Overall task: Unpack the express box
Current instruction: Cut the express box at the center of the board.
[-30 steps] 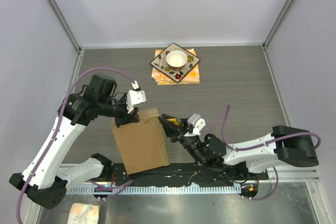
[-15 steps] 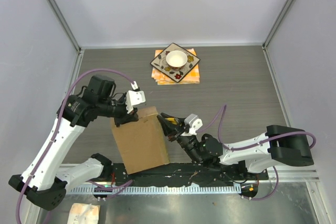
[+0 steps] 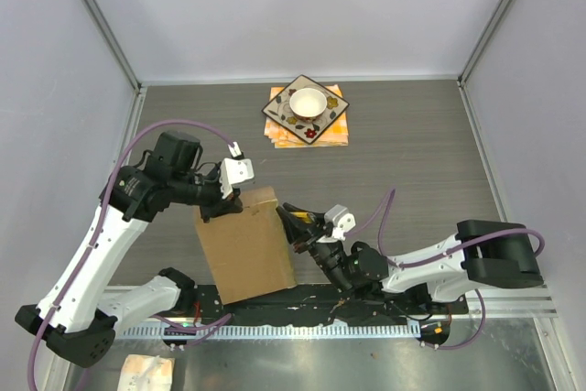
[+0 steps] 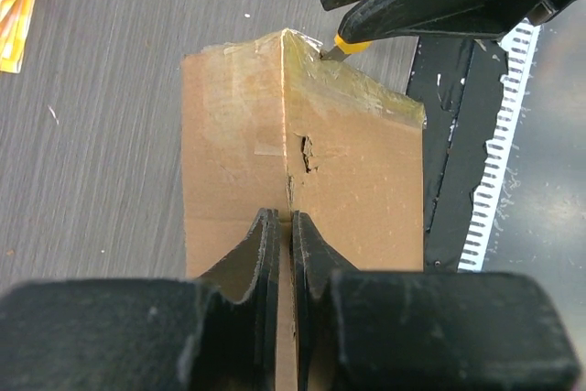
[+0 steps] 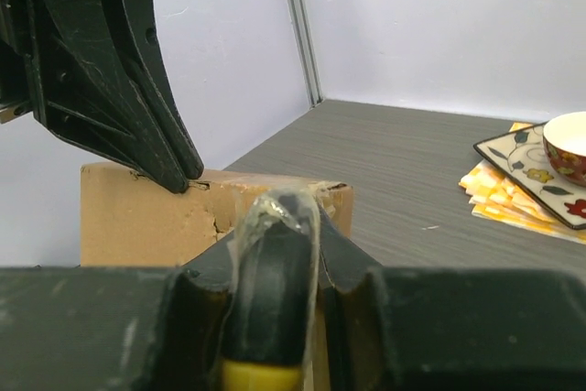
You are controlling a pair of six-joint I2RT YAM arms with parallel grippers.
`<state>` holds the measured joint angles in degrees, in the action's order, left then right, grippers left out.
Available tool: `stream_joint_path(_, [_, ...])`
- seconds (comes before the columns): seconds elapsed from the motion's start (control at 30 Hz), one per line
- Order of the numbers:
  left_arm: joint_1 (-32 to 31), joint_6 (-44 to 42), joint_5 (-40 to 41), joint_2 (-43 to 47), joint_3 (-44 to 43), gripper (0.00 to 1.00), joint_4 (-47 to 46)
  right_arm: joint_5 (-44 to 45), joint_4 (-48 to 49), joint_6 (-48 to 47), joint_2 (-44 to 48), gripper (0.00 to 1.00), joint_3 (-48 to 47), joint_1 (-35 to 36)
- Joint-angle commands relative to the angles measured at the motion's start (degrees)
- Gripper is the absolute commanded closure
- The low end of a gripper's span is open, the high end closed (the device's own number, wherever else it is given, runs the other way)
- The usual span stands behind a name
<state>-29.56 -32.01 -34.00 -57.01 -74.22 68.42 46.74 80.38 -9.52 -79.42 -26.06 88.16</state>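
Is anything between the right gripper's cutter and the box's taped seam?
Nothing visible. The cutter is at the tape on a corner of the express box; the left gripper sits farther along the seam, apart from it.

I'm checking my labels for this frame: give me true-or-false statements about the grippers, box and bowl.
The right gripper holds a yellow-and-black cutter. True.
The cutter's tip is at the taped edge of the express box. True.
The white bowl sits inside the box. False: it is on the patterned plate, apart from the box.
The left gripper hangs wide open over the plate. False: its fingers are nearly together on the box.
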Motion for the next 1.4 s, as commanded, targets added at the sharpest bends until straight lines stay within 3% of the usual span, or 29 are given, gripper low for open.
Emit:
stream_joint_path(0.0, [-0.50, 1.78, -2.12, -0.38, 0.39, 1.00, 16.65, 2.21, -12.61, 7.66, -5.83, 0.99, 3.83, 4.82])
stream_joint_path(0.37, [-0.58, 3.18, -2.12, -0.47, -0.67, 1.00, 16.31, 9.15, -17.27, 16.28, -12.78, 0.99, 3.65, 12.03])
stream_joint_path(0.87, [-0.58, 4.59, -0.71, -0.73, -1.72, 0.99, 15.86, 15.04, -34.58, 21.30, -13.23, 0.99, 0.31, 21.35])
stream_joint_path(0.9, [-0.58, 4.33, -1.24, -0.90, -1.98, 0.96, 16.12, 15.31, -35.81, 21.12, -12.52, 0.99, 0.49, 21.35])
stream_joint_path(1.0, [-0.58, 1.52, -5.02, -1.52, -3.48, 0.75, 19.02, 16.19, -37.57, 18.58, -9.36, 0.99, 1.01, 21.35])
stream_joint_path(1.03, [-0.58, 0.47, -5.89, -2.04, -4.26, 0.52, 20.68, 16.36, -38.27, 17.27, -8.22, 0.99, 1.02, 21.35])
stream_joint_path(1.1, [-0.67, -1.29, -7.66, -2.66, -5.06, 0.29, 22.19, 16.63, -40.03, 15.50, -5.15, 0.99, 1.28, 21.35])
stream_joint_path(1.13, [-0.76, -2.61, -7.49, -3.27, -5.67, 0.12, 23.06, 16.72, -40.39, 14.63, -3.92, 0.99, 1.37, 21.35])
stream_joint_path(1.23, [-0.94, -4.72, -5.12, -4.07, -6.55, 0.00, 23.07, 16.89, -42.14, 11.90, 1.01, 0.99, 1.72, 21.35])
stream_joint_path(1.37, [-1.02, -5.96, -3.18, -5.38, -7.78, 0.00, 21.76, 16.19, -43.20, 7.96, 5.76, 0.99, 1.46, 21.44])
